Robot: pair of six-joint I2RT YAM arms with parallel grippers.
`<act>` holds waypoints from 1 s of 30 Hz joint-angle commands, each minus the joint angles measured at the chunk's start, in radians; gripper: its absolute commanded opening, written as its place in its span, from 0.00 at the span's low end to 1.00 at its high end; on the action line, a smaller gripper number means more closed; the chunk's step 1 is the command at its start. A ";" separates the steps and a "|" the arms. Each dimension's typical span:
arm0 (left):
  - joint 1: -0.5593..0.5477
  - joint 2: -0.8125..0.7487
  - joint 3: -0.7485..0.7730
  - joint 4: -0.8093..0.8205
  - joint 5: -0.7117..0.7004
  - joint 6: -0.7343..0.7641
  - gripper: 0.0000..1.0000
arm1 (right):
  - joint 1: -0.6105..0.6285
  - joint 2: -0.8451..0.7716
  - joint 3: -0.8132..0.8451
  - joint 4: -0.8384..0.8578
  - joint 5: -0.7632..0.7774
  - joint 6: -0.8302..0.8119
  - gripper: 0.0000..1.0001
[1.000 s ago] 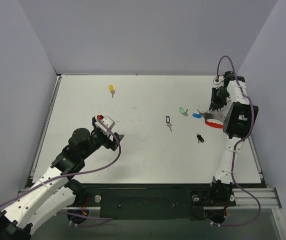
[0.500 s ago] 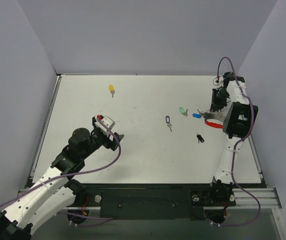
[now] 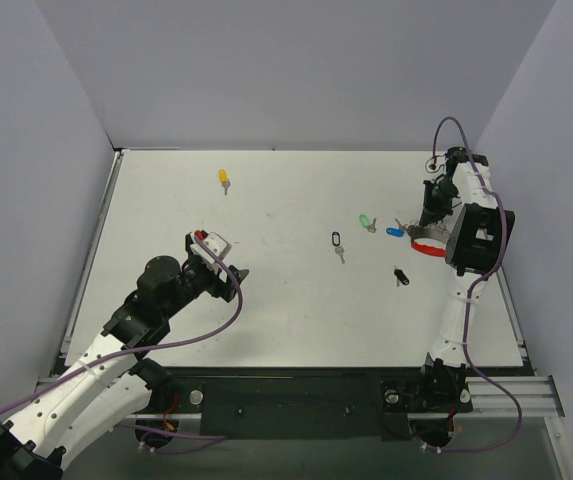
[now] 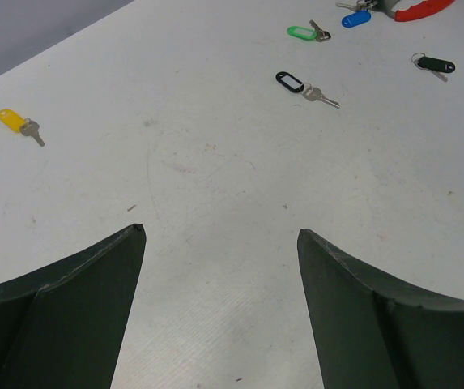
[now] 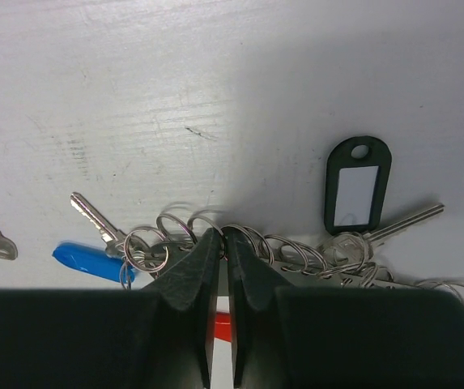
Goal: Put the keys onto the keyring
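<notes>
The red keyring [image 3: 426, 246] lies at the table's right side, its row of silver rings [image 5: 296, 247] showing in the right wrist view. My right gripper [image 5: 223, 235] points down into those rings and is shut on the keyring, with red showing between its fingers. A blue key [image 5: 90, 261] lies just left of the rings. The green key [image 3: 367, 222], black key [image 3: 400, 275] and yellow key [image 3: 224, 179] lie loose on the table. My left gripper [image 4: 219, 235] hovers open over bare table at the left, far from the keys.
A key with a black-outlined clear tag [image 3: 336, 243] lies mid-table. Another black-outlined tag [image 5: 357, 185] with a key rests beside the rings. The right arm stands close to the table's right edge [image 3: 511, 300] and the wall.
The right gripper's fingers have closed further among the silver rings. The left arm and the loose keys have not moved.
</notes>
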 commanded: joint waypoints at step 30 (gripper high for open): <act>0.006 -0.003 -0.001 0.045 0.016 0.019 0.86 | -0.002 -0.072 0.016 -0.028 -0.056 -0.054 0.07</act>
